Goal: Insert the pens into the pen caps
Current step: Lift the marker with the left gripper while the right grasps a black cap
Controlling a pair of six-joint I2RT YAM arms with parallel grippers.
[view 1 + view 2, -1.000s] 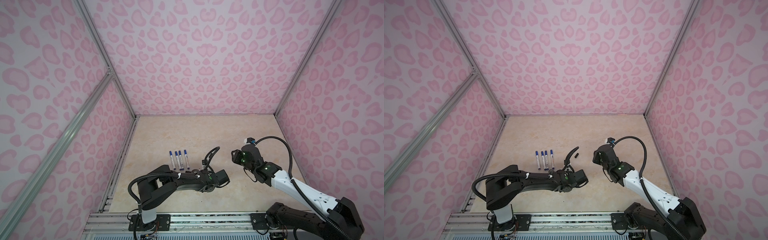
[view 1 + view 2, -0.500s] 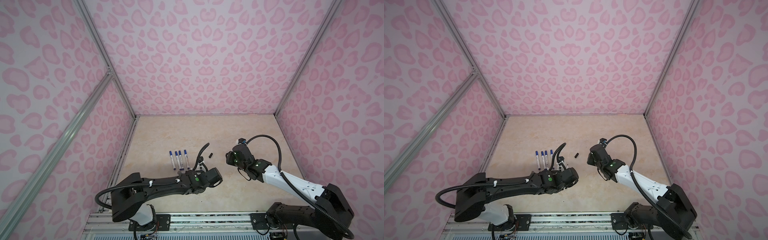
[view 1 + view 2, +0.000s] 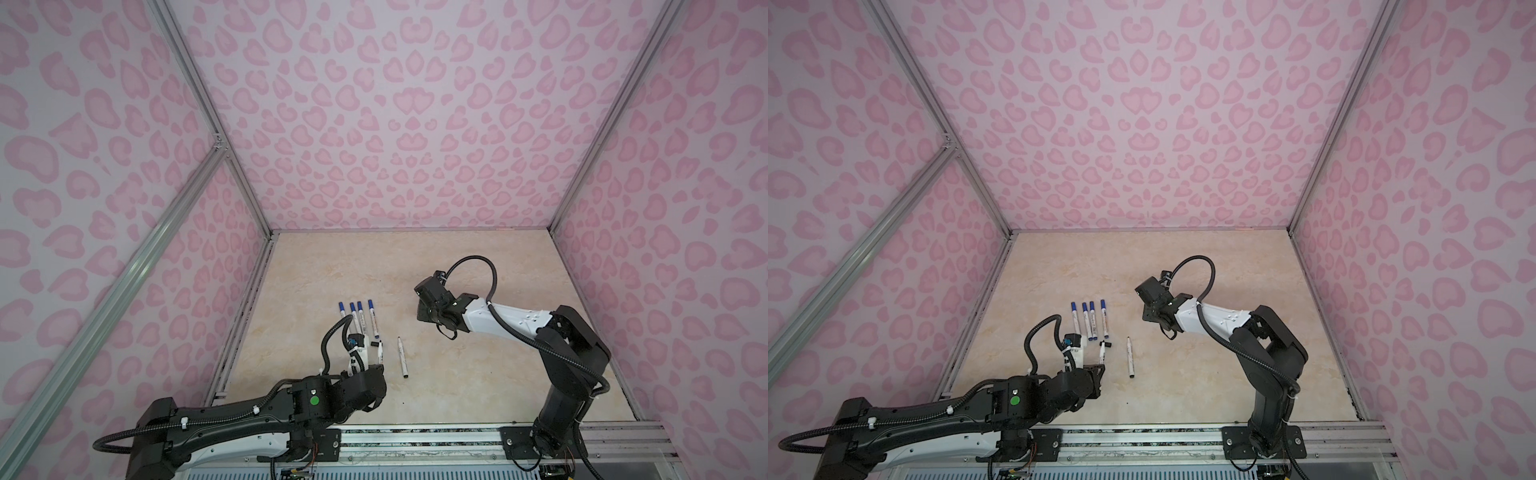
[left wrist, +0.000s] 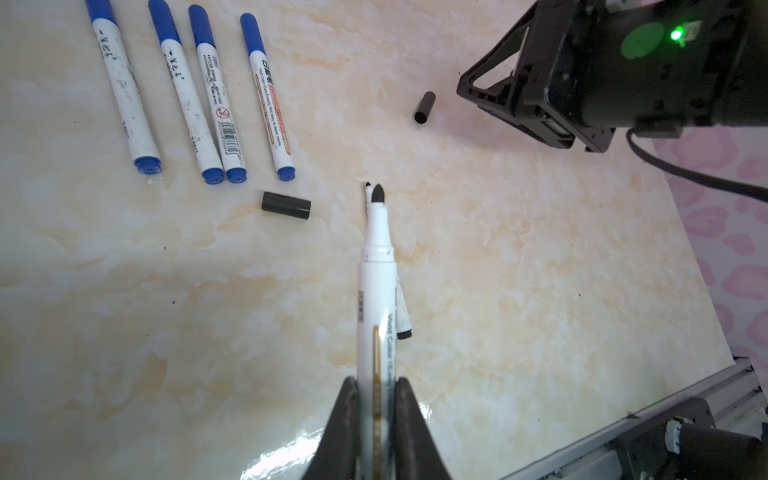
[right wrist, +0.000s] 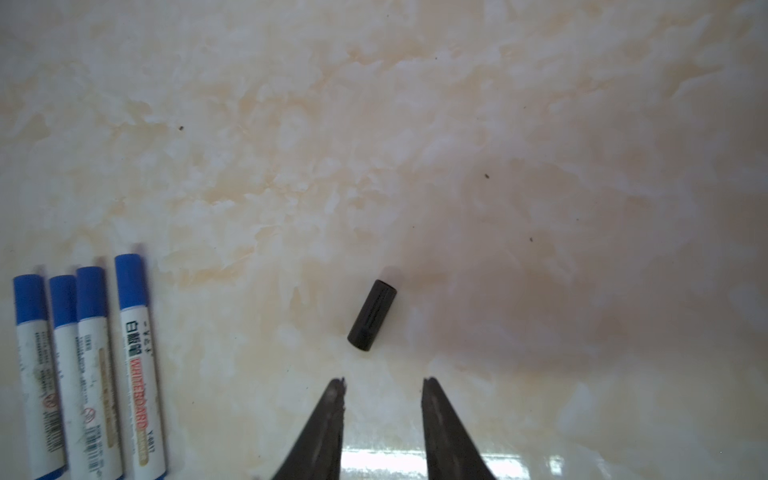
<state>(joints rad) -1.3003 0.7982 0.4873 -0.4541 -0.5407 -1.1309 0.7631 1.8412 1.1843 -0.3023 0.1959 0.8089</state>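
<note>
My left gripper point(image 4: 376, 380) is shut on a white pen point(image 4: 375, 291) whose bare black tip points away from it, above the table. A second uncapped pen point(image 3: 402, 357) lies on the table just beyond it. One black pen cap point(image 4: 286, 205) lies near the held pen's tip, by the plug ends of several blue-capped pens point(image 4: 187, 91) lined up side by side. A second black cap point(image 5: 372, 315) lies on its side just ahead of my right gripper point(image 5: 383, 380), which is open and holds nothing. In both top views this cap is hidden under the right gripper point(image 3: 424, 309).
Pink patterned walls close in the marbled table point(image 3: 478, 374) on three sides. A metal rail point(image 3: 415, 432) runs along the front edge. The left arm's black cable point(image 3: 328, 345) loops up beside the blue-capped pens.
My left gripper has carried its pen leftward toward the row of pens, uncovering the loose pen. My right gripper has moved left over the second black cap, and its jaws have narrowed.
</note>
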